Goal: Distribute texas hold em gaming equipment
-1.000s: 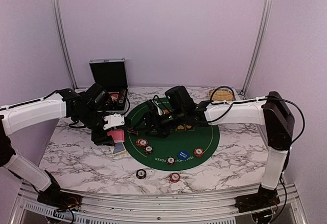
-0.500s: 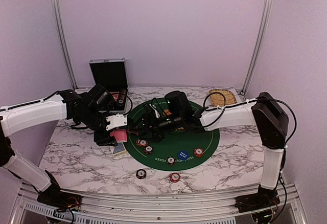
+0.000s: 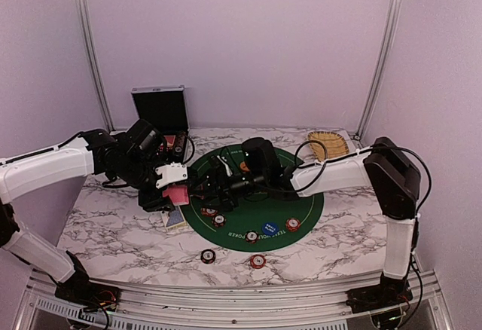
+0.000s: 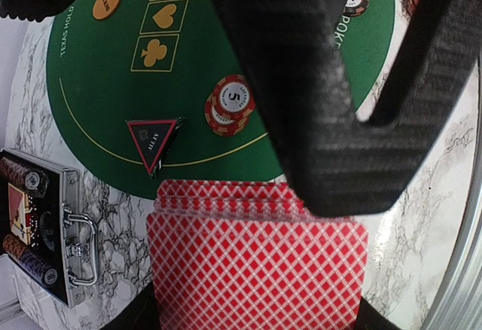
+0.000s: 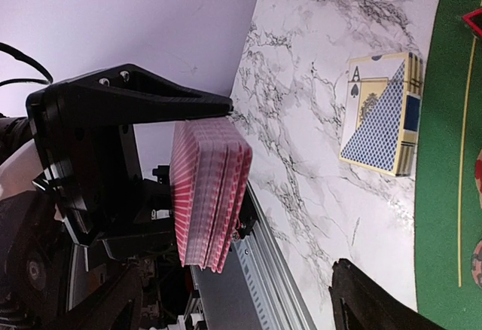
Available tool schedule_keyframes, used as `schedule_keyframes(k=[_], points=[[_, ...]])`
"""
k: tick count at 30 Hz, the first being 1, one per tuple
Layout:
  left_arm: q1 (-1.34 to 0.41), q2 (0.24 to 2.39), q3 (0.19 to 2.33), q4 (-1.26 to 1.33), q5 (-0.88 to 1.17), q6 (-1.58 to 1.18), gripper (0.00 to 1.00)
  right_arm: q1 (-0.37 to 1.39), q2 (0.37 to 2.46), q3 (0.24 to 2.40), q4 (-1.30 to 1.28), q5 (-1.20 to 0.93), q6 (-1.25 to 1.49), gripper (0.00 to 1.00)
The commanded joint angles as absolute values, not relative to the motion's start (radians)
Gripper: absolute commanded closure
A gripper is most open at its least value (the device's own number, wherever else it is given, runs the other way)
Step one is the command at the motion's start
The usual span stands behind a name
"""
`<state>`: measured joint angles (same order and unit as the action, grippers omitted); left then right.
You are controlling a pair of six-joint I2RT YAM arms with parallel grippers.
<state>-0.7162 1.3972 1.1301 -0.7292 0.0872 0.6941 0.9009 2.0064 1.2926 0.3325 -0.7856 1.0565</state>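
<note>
Gripping the card deck [image 4: 256,266] just off the green mat [image 3: 305,203], the left tool [image 3: 175,193] faces the right tool [image 3: 205,189], fingers spread.

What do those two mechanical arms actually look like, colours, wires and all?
The left arm and right arm are smooth white tubes linked by chunky black joints. Thin black cables loop loosely alongside. The left gripper and right gripper are black, each with two flat, tapering fingers in a woven-looking texture. I can read no markings.
</note>
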Motion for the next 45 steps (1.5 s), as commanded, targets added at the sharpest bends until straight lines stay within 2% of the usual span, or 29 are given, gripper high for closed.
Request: schedule_keyframes(k=[1,15,27,40,45], points=[[-0.728,1.367,1.164,-0.713,0.095,0.681,1.0,0.915,2.046,1.311,0.428,-0.802,1.107,0.16],[-0.734,1.36,1.161,-0.713,0.099,0.685,1.0,0.936,2.123,1.375,0.547,-0.822,1.19,0.16],[-0.735,1.368,1.161,-0.713,0.1,0.687,1.0,0.948,2.199,1.471,0.551,-0.839,1.216,0.16],[-0.738,1.372,1.168,-0.714,0.097,0.694,1.0,0.962,2.288,1.585,0.5,-0.855,1.221,0.19],[-0.738,1.366,1.165,-0.713,0.088,0.703,1.0,0.951,2.274,1.585,0.392,-0.836,1.152,0.21]])
